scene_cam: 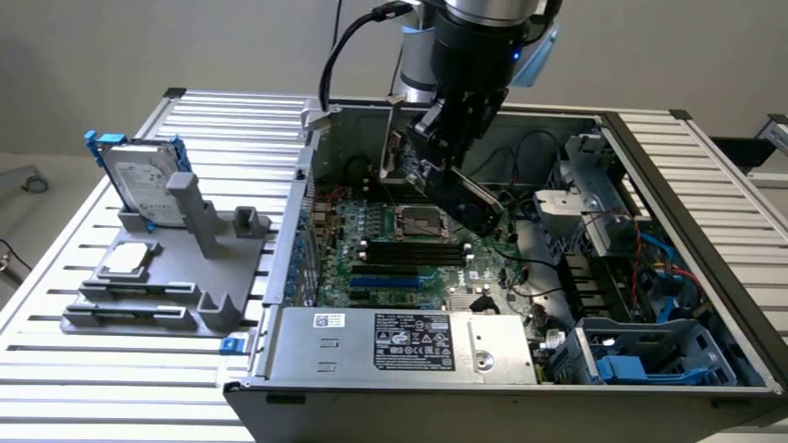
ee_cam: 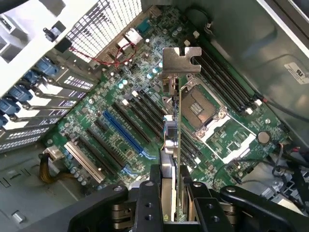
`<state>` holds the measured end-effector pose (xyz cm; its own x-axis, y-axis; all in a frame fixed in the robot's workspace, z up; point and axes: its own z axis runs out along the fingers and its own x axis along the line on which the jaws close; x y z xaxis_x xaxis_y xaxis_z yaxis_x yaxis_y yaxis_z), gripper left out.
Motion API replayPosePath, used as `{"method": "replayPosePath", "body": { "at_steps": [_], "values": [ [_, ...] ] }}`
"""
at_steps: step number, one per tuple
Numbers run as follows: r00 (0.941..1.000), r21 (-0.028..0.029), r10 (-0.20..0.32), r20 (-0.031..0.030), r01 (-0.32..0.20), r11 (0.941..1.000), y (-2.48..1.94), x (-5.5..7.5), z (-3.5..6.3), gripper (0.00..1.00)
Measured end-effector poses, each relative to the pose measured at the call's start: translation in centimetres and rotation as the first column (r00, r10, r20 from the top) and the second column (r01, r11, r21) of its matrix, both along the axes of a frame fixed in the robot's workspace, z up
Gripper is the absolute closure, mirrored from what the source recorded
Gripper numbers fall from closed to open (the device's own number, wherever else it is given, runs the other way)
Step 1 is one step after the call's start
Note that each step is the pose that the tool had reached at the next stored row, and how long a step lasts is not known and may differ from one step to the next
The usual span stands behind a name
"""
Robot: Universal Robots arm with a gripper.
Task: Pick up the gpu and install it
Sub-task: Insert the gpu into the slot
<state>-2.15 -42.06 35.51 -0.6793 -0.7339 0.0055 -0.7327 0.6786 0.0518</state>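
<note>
One gpu (ee_cam: 170, 137) hung clamped in my tool (ee_cam: 171, 195) over one motherboard (ee_cam: 120, 111); in the exterior view, one hard drive (scene_cam: 142, 180) stood at nine o'clock from the case (scene_cam: 671, 185).

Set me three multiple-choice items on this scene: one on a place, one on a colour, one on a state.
1. Where is the gpu?
A. on the floor
B. above the motherboard, inside the case
C. in a person's grasp

2. The hard drive's frame is:
A. red
B. green
C. blue

3. The hand is:
A. shut on the gpu
B. open and empty
C. shut on a cable

Answers:
1 B, the card hangs over the board within the case walls.
2 C, blue edges show around the drive.
3 A, the card sits clamped between its fingers.
</note>
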Motion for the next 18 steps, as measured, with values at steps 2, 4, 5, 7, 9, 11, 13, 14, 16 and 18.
{"method": "replayPosePath", "body": {
  "at_steps": [2, 4, 5, 7, 9, 11, 13, 14, 16, 18],
  "values": [
    [0.9994, 0.0062, 0.034, 0.0001, -0.034, 0.9994, 0.0, 0.0, -0.04, 0.74],
    [0.9976, 0.0114, 0.069, 0.0004, -0.069, 0.9976, 0.0, 0.0, -0.08, 0.74],
    [0.9962, 0.0138, 0.087, 0.0005, -0.087, 0.9961, 0.0, 0.0, -0.1, 0.74],
    [0.9923, 0.0188, 0.124, 0.0011, -0.124, 0.9922, 0.0, 0.0, -0.15, 0.74],
    [0.9873, 0.0227, 0.159, 0.0016, -0.159, 0.9871, 0.0, 0.0, -0.19, 0.74],
    [0.9807, 0.0265, 0.196, 0.0022, -0.196, 0.9803, 0.0, 0.0, -0.22, 0.74],
    [0.973, 0.03, 0.231, 0.0031, -0.231, 0.9725, 0.0, 0.0, -0.27, 0.74],
    [0.9688, 0.0324, 0.248, 0.0037, -0.248, 0.9682, 0.0, 0.0, -0.31, 0.74],
    [0.9599, 0.0412, 0.28, 0.0061, -0.28, 0.959, 0.0, 0.0, -0.37, 0.74],
    [0.9502, 0.0499, 0.311, 0.0088, -0.312, 0.9489, 0.0, 0.0, -0.45, 0.74]
  ]
}}
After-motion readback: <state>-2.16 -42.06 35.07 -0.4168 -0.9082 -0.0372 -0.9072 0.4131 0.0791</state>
